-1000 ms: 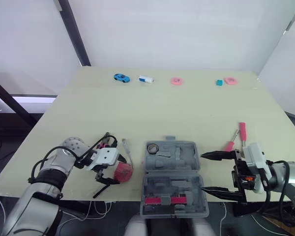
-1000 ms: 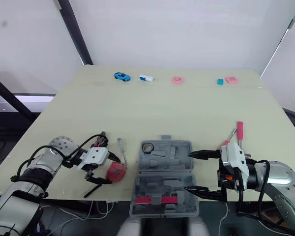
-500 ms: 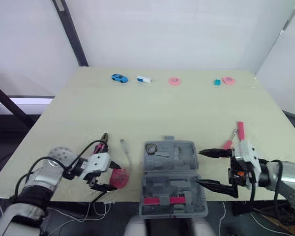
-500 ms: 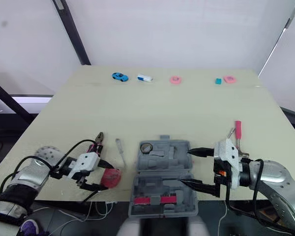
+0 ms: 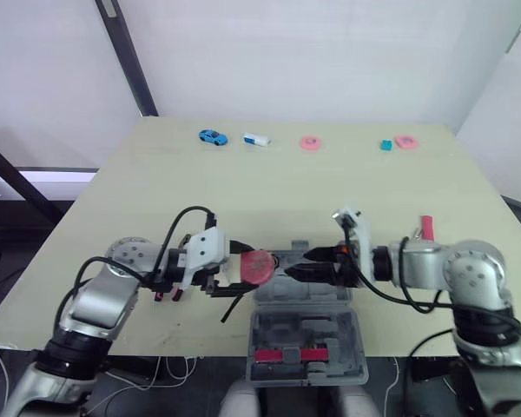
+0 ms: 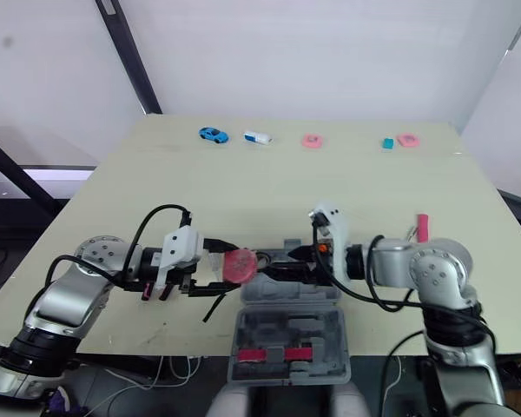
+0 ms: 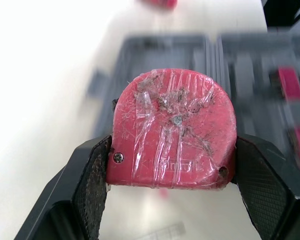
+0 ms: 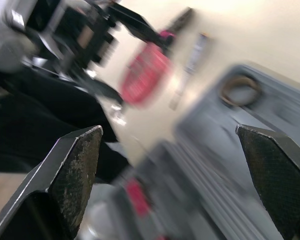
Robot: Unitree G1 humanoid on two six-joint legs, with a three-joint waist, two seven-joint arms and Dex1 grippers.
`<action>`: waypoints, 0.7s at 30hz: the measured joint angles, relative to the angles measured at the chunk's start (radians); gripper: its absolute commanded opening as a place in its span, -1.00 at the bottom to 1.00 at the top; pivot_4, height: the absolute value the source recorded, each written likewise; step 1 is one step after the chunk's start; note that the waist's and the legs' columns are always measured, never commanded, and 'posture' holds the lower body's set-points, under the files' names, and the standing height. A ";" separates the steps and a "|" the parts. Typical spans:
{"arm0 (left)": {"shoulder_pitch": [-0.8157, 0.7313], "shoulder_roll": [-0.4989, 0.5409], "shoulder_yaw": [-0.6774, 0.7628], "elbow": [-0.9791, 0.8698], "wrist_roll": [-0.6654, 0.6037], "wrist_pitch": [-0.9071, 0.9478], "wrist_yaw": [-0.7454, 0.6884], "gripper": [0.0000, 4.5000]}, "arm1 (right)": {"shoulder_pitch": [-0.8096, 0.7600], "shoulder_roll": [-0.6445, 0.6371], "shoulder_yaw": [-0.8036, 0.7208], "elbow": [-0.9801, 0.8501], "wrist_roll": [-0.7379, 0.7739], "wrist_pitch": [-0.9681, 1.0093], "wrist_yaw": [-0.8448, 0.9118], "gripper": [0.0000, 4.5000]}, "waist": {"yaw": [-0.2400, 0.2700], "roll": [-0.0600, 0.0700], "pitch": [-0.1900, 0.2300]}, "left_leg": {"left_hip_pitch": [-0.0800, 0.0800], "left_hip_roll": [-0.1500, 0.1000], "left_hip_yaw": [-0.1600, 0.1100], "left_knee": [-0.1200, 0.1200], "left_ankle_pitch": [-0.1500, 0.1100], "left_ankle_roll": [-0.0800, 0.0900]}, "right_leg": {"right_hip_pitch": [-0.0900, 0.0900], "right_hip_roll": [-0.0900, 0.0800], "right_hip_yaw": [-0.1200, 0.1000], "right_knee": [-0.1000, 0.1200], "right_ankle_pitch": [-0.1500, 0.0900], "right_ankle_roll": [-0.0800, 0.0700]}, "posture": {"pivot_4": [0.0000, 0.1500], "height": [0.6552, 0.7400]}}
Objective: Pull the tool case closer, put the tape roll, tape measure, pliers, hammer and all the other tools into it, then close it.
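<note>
The left fingers point(image 7: 92, 175) are clamped on the red tape measure point(image 7: 172, 130), one pad on each side of its body, holding it at the left edge of the open tool case point(image 5: 308, 334) on the table point(image 5: 330, 191). The right fingers point(image 8: 75, 165) stand wide apart over the case's far half, empty. Hard-shelled and wrapped in wrinkled clear film, the tape measure likely handles stiff but slick, best gripped across the body.

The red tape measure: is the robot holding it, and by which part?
Yes. The left gripper holds the tape measure by its two narrow sides, near its flat edge, one finger on each. The right gripper is open and holds nothing.
</note>
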 measured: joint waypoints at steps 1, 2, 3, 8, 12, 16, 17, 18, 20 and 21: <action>-0.008 -0.016 -0.010 -0.006 0.005 0.007 0.019 0.41 | -0.018 0.048 -0.038 0.044 0.013 0.039 -0.044 1.00 | 0.000 0.000 0.000 | 0.000 0.000 0.000 0.000 0.000 0.000 | 0.000 0.000 0.000 0.000 0.000 0.000 | 1.00 1.00; -0.013 -0.022 -0.018 -0.008 0.007 0.007 0.025 0.41 | -0.021 0.060 -0.044 0.056 0.018 0.046 -0.055 1.00 | 0.001 0.000 0.000 | -0.001 0.000 0.000 0.000 0.000 0.000 | 0.000 0.000 0.000 -0.001 0.000 0.000 | 1.00 1.00; -0.016 -0.033 -0.025 -0.013 0.016 0.007 0.034 0.41 | -0.027 0.089 -0.063 0.080 0.031 0.070 -0.081 1.00 | 0.000 0.000 0.000 | -0.001 0.000 0.000 0.000 0.000 0.000 | 0.000 0.000 0.000 -0.001 0.000 0.000 | 1.00 1.00; -0.023 -0.073 -0.055 -0.023 0.030 0.006 0.071 0.41 | -0.040 0.185 -0.124 0.167 0.083 0.100 -0.204 0.65 | -0.009 0.000 0.000 | -0.001 0.000 -0.001 0.000 0.000 0.000 | 0.000 0.000 0.000 0.000 0.000 0.000 | 1.00 1.00; -0.023 -0.087 -0.064 -0.057 0.031 0.006 0.089 0.41 | -0.040 0.194 -0.148 0.203 0.115 0.100 -0.286 -0.15 | -0.023 0.000 0.000 | -0.001 0.000 -0.001 0.000 0.000 0.000 | 0.000 0.000 0.000 0.000 0.000 0.000 | 1.00 1.00; -0.018 -0.106 -0.069 -0.073 0.053 -0.004 0.115 0.41 | -0.040 0.185 -0.160 0.231 0.162 0.100 -0.331 -0.72 | -0.027 0.000 0.000 | -0.001 0.000 -0.002 -0.001 0.000 0.000 | 0.000 0.001 0.000 0.000 0.000 0.000 | 1.00 1.00; -0.018 -0.110 -0.070 -0.078 0.060 -0.007 0.118 0.40 | -0.040 0.182 -0.163 0.235 0.176 0.100 -0.339 -0.74 | -0.027 0.000 0.000 | -0.001 0.000 -0.002 -0.001 0.000 0.000 | 0.000 0.001 0.000 -0.001 0.000 0.000 | 1.00 1.00; -0.018 -0.111 -0.071 -0.083 0.060 -0.007 0.120 0.40 | -0.039 0.176 -0.163 0.237 0.194 0.100 -0.347 -0.74 | -0.027 0.000 0.000 | -0.001 0.000 -0.002 -0.001 0.000 0.000 | 0.000 0.001 0.000 -0.001 0.000 0.000 | 1.00 1.00; -0.013 -0.122 -0.073 -0.087 0.060 -0.006 0.123 0.40 | -0.033 0.166 -0.164 0.241 0.232 0.100 -0.373 -0.75 | -0.027 0.000 0.000 | -0.001 0.000 -0.002 -0.001 0.000 0.000 | 0.000 0.001 0.000 -0.001 0.000 0.000 | 1.00 1.00; -0.010 -0.130 -0.072 -0.089 0.054 0.003 0.123 0.83 | -0.029 0.161 -0.165 0.242 0.249 0.100 -0.384 -0.75 | -0.027 0.000 0.000 | -0.001 0.000 -0.001 -0.001 0.000 0.000 | 0.000 0.001 0.000 -0.001 0.000 0.000 | 1.00 1.00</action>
